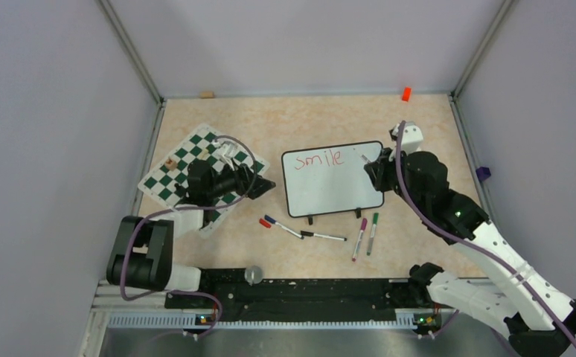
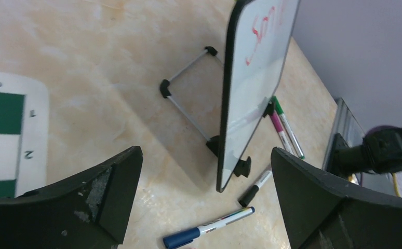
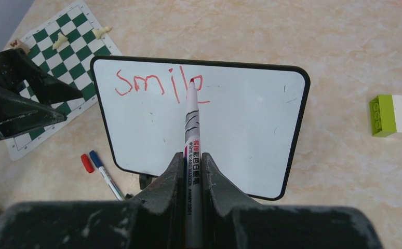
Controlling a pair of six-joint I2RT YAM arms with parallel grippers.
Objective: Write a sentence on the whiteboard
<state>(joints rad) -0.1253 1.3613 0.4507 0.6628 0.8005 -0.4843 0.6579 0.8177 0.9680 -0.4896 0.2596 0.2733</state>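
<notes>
R gripper (image 3: 191,161) pinches the red marker (image 3: 192,122), long axis pointing far, tip held clear of the "e" of the sentence (image 3: 157,84) on the whiteboard (image 3: 251,129) mid-table, blank space lying right of tip; L gripper (image 2: 205,153) spread, near board's left edge.

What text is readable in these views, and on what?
"smile": red, on the whiteboard.
"WHITE BOARD MARKER": on the marker in the right gripper; other print blurred.
"1", "2": chess mat border.
Loose pens: labels too small.
</notes>
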